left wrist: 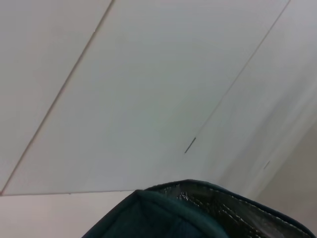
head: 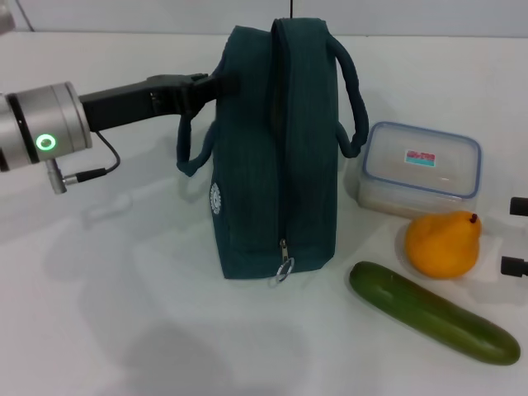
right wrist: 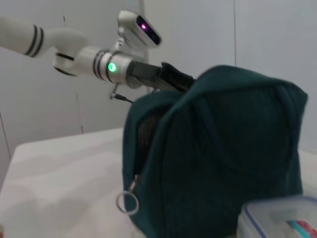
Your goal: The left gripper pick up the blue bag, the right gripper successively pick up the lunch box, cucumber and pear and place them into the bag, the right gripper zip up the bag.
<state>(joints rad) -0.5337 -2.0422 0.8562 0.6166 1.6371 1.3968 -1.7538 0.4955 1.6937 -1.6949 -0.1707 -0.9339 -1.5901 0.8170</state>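
Observation:
The blue bag (head: 276,157) stands upright on the white table, its zipper pull (head: 285,268) hanging low on the near end. My left gripper (head: 210,87) reaches in from the left and is shut on the bag's upper edge; in the right wrist view the left gripper (right wrist: 176,79) meets the bag (right wrist: 223,148) at its top. The left wrist view shows mostly the white wall, with the bag's rim and silver lining (left wrist: 223,206) at the bottom. To the right of the bag lie the lunch box (head: 421,169), the pear (head: 443,244) and the cucumber (head: 433,313). My right gripper (head: 516,236) is open at the right edge, just beside the pear.
The table (head: 124,330) is white, with bare surface to the left and in front of the bag. A white wall stands behind it. The lunch box (right wrist: 280,218) sits close against the bag's right side.

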